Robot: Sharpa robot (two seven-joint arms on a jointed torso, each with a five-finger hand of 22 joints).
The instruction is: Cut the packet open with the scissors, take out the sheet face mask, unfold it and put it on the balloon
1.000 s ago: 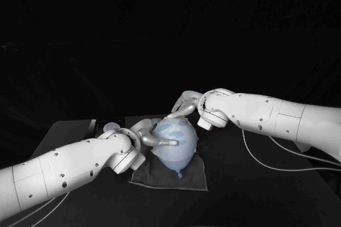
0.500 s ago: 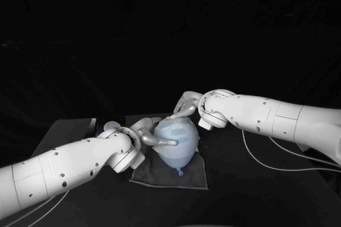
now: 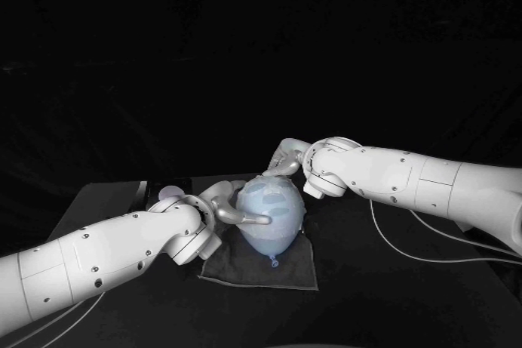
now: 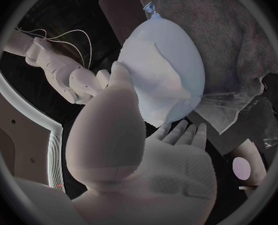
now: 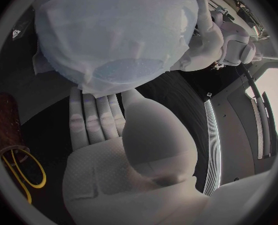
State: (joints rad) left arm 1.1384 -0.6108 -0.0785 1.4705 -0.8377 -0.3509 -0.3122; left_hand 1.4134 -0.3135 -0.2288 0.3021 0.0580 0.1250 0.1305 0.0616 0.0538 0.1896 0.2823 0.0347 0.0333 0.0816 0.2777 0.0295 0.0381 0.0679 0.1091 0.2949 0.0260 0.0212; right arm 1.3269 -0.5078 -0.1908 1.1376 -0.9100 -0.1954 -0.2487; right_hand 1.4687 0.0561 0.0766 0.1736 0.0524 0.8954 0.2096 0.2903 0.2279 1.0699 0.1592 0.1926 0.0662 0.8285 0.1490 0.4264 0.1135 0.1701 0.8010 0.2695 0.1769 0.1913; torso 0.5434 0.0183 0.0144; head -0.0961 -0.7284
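Note:
A pale blue balloon (image 3: 274, 214) lies on a dark cloth (image 3: 285, 276) at the middle of the table, its knot toward me. The white sheet mask (image 4: 153, 72) is draped over its rounded end (image 5: 110, 32). My left hand (image 3: 225, 206) is at the balloon's left side; its thumb presses on the mask while its fingers (image 4: 181, 134) lie spread against the rounded end. My right hand (image 3: 285, 162) is at the balloon's far end, and its half-bent fingers (image 5: 95, 116) touch the mask's edge. Neither hand grips anything.
Scissors with yellow handles (image 5: 23, 177) lie on the table beside my right hand, near a brown object (image 5: 4, 119). A crinkled clear packet (image 4: 236, 99) lies off the cloth's edge, next to a small pale disc (image 3: 171, 192).
The balloon has shifted slightly away from me on the cloth. My right hand's fingers have moved a little at its far end. My left hand stays against its side.

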